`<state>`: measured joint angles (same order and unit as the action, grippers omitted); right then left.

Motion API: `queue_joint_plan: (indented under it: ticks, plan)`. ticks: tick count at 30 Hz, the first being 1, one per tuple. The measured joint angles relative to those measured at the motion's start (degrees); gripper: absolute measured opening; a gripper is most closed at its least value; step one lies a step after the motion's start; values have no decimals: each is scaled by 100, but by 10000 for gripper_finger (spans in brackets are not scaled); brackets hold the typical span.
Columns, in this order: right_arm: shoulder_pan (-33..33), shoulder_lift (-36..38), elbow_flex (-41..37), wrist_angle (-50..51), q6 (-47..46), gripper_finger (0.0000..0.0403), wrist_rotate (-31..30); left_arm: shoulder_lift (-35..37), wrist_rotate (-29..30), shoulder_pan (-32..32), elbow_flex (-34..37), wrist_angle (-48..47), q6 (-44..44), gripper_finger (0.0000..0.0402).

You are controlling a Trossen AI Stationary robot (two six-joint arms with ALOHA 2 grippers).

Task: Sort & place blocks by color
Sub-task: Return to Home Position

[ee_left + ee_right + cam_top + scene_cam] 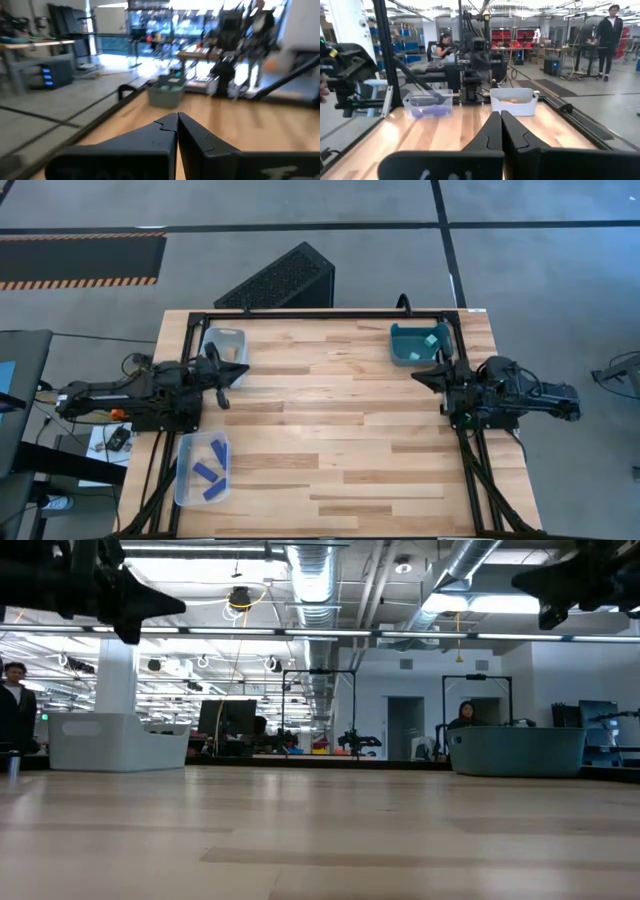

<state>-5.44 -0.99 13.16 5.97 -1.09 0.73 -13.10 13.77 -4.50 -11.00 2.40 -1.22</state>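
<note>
Three dark blue bars (211,469) lie in the clear bin (184,477) near the table's near left corner; the right wrist view shows them too (426,106). Light cyan cubes (430,340) sit in the teal bin (402,350) at the far right. Pale tan bits (511,101) rest in the grey bin (514,107), which stands at the far left (222,352). My left gripper (240,370) (177,119) hovers shut beside the grey bin. My right gripper (416,374) (500,116) hovers shut just near of the teal bin. Both touch nothing.
In the low view both grippers hang well above the wooden table (320,830), the left (165,606) and the right (525,580). A black perforated box (285,280) sits on the floor beyond the far edge. People stand in the room behind (14,705).
</note>
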Motion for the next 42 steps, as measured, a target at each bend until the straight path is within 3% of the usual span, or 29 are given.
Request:
queue_joint_plan:
  ticks: [3,12,22,28,34,42]
  plan:
    - [-191,1,0,62,-114,3,239,1,-329,-53,299,403,-326,0]
    - [-486,-1,1,385,-250,3,536,188,-648,-53,124,-268,-419,0]
    - [-925,85,-260,-50,-76,6,567,1318,-450,-97,593,-522,-525,0]
    - [-1221,85,-904,-1059,-608,6,1101,1296,-393,-98,639,-551,-260,0]
    - [-1515,83,-1122,-1080,-620,6,1206,1290,-232,-225,885,-129,-100,0]
    - [-2269,85,-1164,-1085,-686,6,2065,1295,-364,-550,1039,278,-8,0]
